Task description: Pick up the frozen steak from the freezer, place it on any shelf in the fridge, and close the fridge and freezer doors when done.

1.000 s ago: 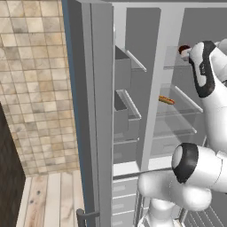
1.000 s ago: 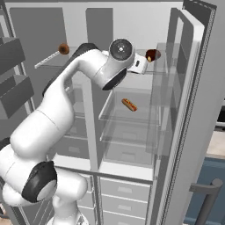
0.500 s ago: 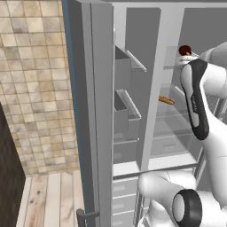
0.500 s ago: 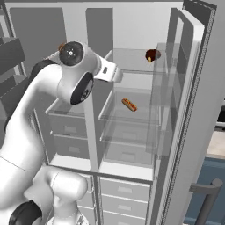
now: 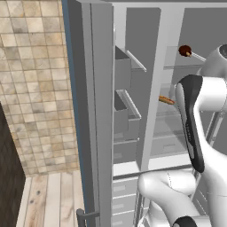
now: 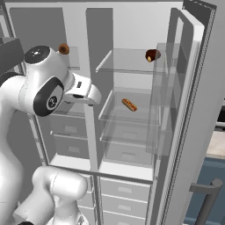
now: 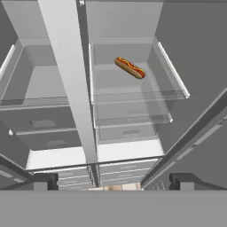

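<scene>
The frozen steak (image 6: 152,55), a small dark red-brown lump, lies on the top glass shelf (image 6: 123,70) of the fridge, near its right end; it also shows as the steak (image 5: 185,50) in the left base view. My gripper (image 7: 114,181) is open with nothing between its fingertips (image 7: 44,180). It hangs well back from the unit, facing the divider between the freezer (image 7: 40,88) and the fridge (image 7: 133,111). My hand (image 6: 83,91) sits in front of the freezer side, left of and below the steak. Both the freezer door (image 5: 91,111) and the fridge door (image 6: 197,110) stand open.
An orange-brown sausage (image 6: 129,104) lies on the second glass shelf (image 7: 137,95). A second brown lump (image 6: 63,48) shows high on the freezer side, behind my arm. Grey drawers (image 6: 125,191) run below. A tiled wall (image 5: 35,88) is left of the freezer door.
My gripper has let go of the steak, which stays on the top shelf. The arm has drawn back, left and down, away from the fridge.
</scene>
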Robot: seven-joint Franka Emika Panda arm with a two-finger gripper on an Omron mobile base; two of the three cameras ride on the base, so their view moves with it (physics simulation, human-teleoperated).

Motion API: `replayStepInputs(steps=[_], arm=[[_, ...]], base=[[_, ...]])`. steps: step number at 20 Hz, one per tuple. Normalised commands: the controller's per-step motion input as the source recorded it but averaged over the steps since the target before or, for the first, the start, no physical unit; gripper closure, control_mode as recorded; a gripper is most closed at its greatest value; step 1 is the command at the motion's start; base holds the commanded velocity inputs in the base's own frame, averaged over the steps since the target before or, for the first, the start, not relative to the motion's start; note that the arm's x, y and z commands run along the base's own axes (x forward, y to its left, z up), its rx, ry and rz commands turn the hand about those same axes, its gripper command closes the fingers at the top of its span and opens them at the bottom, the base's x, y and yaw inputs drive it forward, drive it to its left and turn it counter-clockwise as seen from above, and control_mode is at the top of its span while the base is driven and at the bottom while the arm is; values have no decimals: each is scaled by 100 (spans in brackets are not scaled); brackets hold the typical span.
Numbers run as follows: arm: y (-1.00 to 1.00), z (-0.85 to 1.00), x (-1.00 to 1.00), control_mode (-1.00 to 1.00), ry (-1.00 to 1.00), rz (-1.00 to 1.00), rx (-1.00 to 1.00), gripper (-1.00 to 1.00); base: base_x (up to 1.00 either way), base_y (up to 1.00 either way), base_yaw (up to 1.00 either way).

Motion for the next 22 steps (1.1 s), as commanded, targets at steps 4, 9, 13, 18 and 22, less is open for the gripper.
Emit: replayStepInputs(steps=[4,9,13,18,22], arm=[[39,-89,-33,-100,0,17,5,-100],[40,-38,-1,-100,0,16,12,-100],[9,0,0,-100,0,1,-1,-100],[-14,0,0,-100,0,1,0,-100],[-30,0,-3,-100,1,0,0,-100]], base=[[0,0,0],[0,0,0],[0,0,0],[0,0,0],[0,0,0]])
